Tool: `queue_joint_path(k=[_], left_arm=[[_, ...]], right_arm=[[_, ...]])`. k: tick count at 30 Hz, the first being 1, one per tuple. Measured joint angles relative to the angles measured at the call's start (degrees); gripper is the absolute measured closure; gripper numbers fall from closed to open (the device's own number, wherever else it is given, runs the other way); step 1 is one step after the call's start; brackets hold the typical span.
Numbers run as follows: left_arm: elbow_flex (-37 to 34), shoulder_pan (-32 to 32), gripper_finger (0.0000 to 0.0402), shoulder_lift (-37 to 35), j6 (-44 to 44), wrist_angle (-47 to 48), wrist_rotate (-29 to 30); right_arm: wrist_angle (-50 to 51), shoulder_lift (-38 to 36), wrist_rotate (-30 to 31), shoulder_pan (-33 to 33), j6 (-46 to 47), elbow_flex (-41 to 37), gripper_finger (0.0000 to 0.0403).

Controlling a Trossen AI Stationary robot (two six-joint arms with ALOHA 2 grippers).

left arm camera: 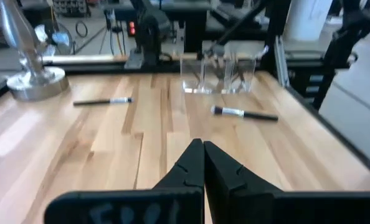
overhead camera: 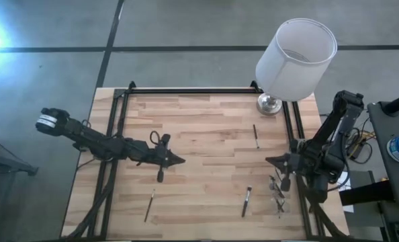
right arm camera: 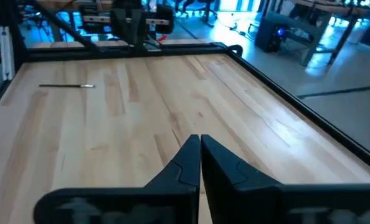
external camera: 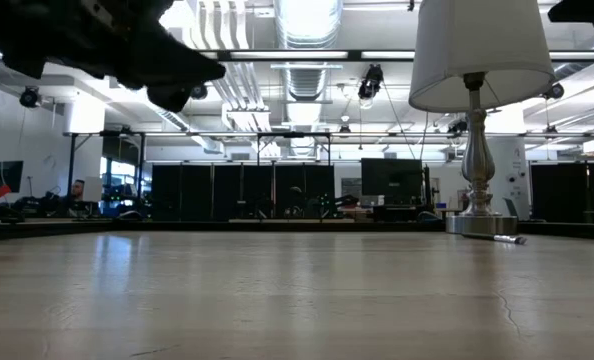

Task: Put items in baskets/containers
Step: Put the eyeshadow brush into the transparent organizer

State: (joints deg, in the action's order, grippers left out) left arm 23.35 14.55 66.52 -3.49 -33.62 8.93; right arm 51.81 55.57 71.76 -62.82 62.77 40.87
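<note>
Both of my end effectors are pressed together and carry nothing. My left end effector (overhead camera: pixel 179 160) hangs over the left half of the tabletop (overhead camera: pixel 206 128), a pale butcher-block surface of narrow wooden strips framed by black rails. My right end effector (overhead camera: pixel 269 160) hangs at the right side, its dark wedge-shaped fingers (right arm camera: pixel 200 163) meeting in a point.

Three slim brushes lie loose on the wood. One dark-handled brush (overhead camera: pixel 256 136) lies toward the far right, near the metal base of a lamp (overhead camera: pixel 295 59) with a white drum shade. A second brush (overhead camera: pixel 246 201) lies near the front edge, between my two end effectors but closer to the right one. A third, thinner brush (overhead camera: pixel 149 205) lies front left, just forward of my left end effector.

A clear plastic container (overhead camera: pixel 278 195) stands at the front right, just forward of my right end effector, with several brushes inside.
</note>
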Motion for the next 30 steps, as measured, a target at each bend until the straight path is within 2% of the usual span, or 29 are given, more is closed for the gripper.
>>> queue_joint_path(k=[5, 9, 11, 15, 20, 23, 26, 30], left_arm=[[0.0, 0.82, 0.0401, 0.0, -0.87, 3.1, -0.04], [0.0, 1.74, 0.0401, 0.0, -0.61, 3.2, -0.41], [0.0, 1.97, 0.0401, 0.0, -0.29, 3.25, -0.85], [0.0, 2.16, 0.0401, 0.0, -0.2, 3.26, -1.55], [0.0, 2.18, 0.0401, 0.0, -0.22, 3.49, -1.58], [0.19, 2.27, 0.0401, 0.0, -1.86, 5.74, -1.92], [2.15, 3.07, 0.0401, 0.0, -4.38, 12.86, -1.87], [7.32, 6.64, 0.0401, 0.03, -8.37, 29.57, 2.13]], right_arm=[[-10.27, -0.09, -0.42, 0.32, -10.6, -1.84, 0.0394], [-18.96, -0.31, -3.4, 2.09, -18.15, -3.66, 0.0394], [-24.29, -0.44, -6.77, 4.17, -23.05, -4.89, 0.0394], [-37.06, -0.44, -16.37, 10.69, -35.48, -7.18, 0.0394], [-56.97, -0.44, -32.81, 21.71, -54.53, -10.87, 0.0394], [-66.69, -0.44, -41.99, 28.88, -61.81, -13.41, 0.0394], [-74.18, -0.07, -48.38, 35.52, -64.67, -16.44, 0.0394], [-84.27, 2.27, -54.64, 42.06, -65.17, -21.3, 0.0394]])
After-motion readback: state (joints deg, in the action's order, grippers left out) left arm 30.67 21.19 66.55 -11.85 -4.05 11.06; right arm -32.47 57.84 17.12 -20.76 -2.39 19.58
